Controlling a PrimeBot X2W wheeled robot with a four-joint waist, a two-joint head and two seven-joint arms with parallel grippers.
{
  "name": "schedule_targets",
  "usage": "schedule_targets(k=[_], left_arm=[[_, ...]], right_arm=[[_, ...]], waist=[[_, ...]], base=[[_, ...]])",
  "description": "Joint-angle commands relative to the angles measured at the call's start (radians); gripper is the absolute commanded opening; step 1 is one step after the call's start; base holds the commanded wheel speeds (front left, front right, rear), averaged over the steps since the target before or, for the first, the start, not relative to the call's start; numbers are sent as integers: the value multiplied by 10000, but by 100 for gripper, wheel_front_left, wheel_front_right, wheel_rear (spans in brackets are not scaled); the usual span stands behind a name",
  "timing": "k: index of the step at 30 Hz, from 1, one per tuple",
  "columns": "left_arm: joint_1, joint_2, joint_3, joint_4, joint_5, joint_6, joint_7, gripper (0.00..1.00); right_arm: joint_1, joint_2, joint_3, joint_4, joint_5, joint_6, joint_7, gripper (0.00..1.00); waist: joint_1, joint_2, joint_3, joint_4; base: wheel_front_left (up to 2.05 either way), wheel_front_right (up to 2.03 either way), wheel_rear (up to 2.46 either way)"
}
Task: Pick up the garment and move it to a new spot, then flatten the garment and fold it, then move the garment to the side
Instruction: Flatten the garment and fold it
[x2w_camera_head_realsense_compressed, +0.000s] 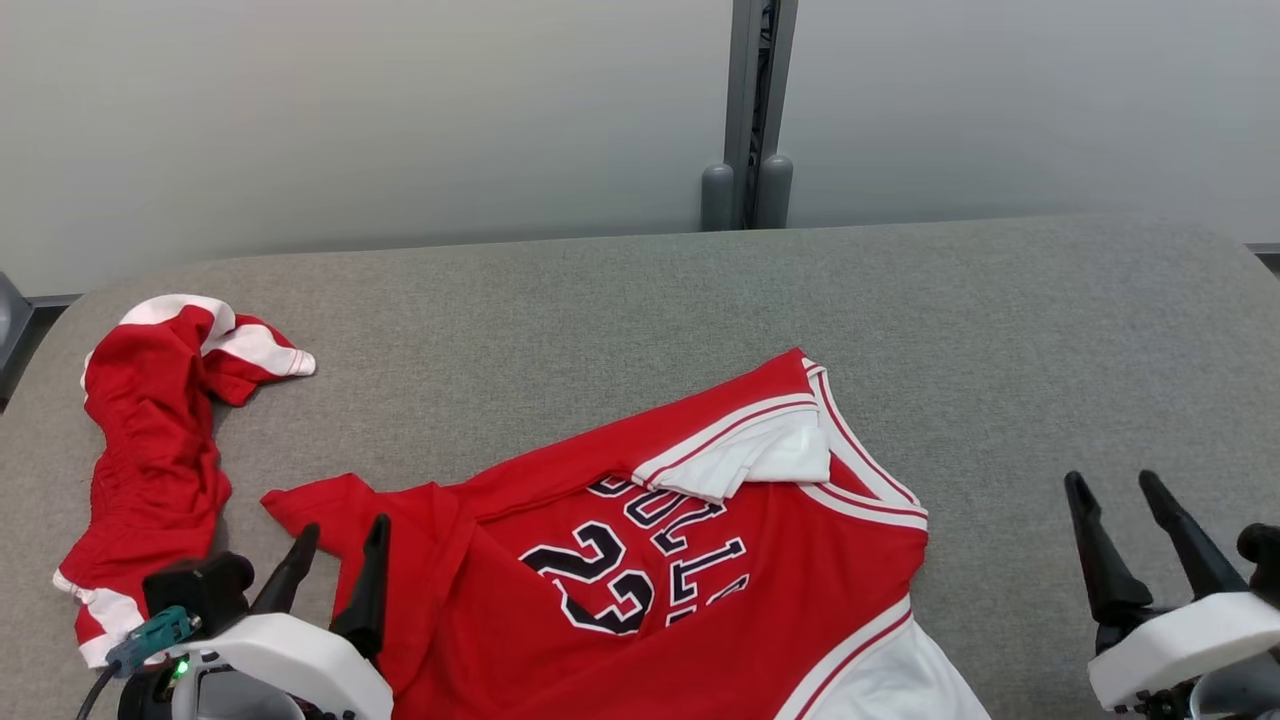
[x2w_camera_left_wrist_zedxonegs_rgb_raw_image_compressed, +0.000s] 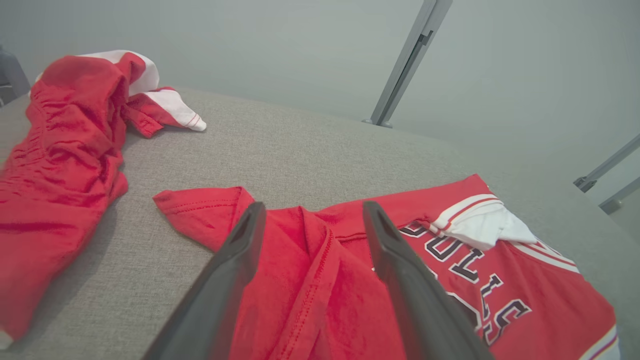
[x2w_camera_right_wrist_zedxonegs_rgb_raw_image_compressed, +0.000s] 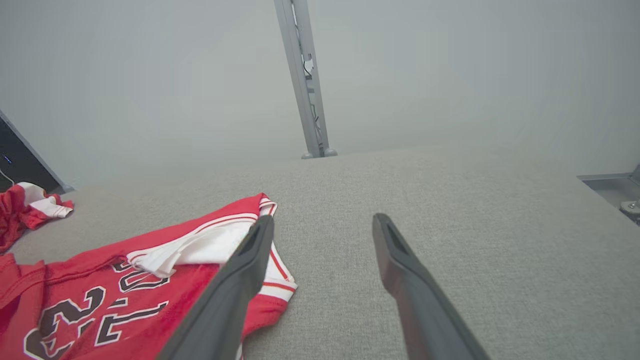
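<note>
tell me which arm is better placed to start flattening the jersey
Left, probably. The left gripper stands open right at the bunched red edge of the jersey, which needs spreading. The right gripper is open too, but over bare table, apart from the cloth.

The left gripper (x2w_camera_head_realsense_compressed: 345, 527) and the right gripper (x2w_camera_head_realsense_compressed: 1112, 480) each had two long, tapered, matte-black fingers (x2w_camera_left_wrist_zedxonegs_rgb_raw_image_compressed: 400, 280), hollowed along the inner faces, rising from a rounded white wrist housing (x2w_camera_head_realsense_compressed: 290, 655). Beside the left housing sat a black block (x2w_camera_head_realsense_compressed: 195, 585), a teal plug (x2w_camera_head_realsense_compressed: 150, 632) with a dark cable (x2w_camera_head_realsense_compressed: 95, 692), and what looked like a small green light (x2w_camera_head_realsense_compressed: 181, 668).
</note>
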Motion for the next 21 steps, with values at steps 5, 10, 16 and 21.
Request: schedule_targets(k=[5, 10, 16, 21], left_arm=[[89, -59, 255, -109, 295, 253, -729, 100], [-5, -117, 461, -235, 644, 415, -1740, 100], [-118, -35, 445, -421, 1092, 397, -2360, 100], [-1, -99, 412, -338, 1317, 230, -2631, 100]], right_arm=[[-278, 567, -374, 285, -252, 3, -1606, 100], [-565, 778, -239, 432, -460, 3, -2578, 100], [-878, 724, -80, 420, -662, 3, -2963, 100], [-825, 617, 213, 224, -665, 3, -3084, 100]], waist=[[0, -1, -78, 57], [0, -1, -111, 26], [0, -1, -197, -61], [0, -1, -298, -109]], base=[[0, 0, 0], [0, 0, 0], [0, 0, 0], [0, 0, 0]])
